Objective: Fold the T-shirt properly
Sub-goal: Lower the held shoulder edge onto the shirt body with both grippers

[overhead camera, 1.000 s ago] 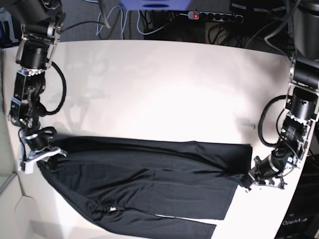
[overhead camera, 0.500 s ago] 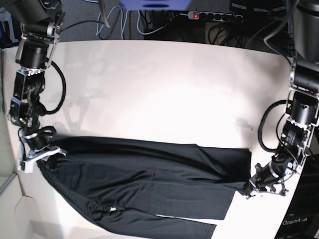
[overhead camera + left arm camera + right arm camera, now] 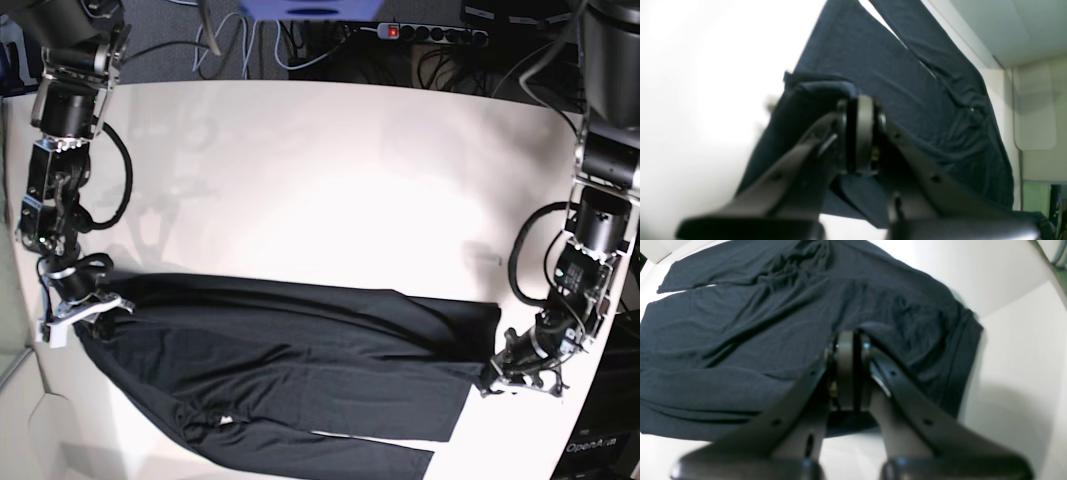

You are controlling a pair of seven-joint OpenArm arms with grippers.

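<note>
At the left edge of the base view, the right hand (image 3: 85, 310) is pinching the shirt (image 3: 300, 360), its fingers clamped tight on a fold of the black cloth. The shirt is lying spread across the lower half of the white worktop (image 3: 320, 180), with a small white tag (image 3: 223, 421) showing low down. At lower right, the left hand (image 3: 497, 375) is gripping the shirt's other end, fingers closed on the fabric.

L gripper (image 3: 497, 378) has slid toward the near table edge, dragging its pinched corner of the T-shirt (image 3: 300, 350) w/ it; that end of the hem now sits lower, fabric pulled tauter.
</note>
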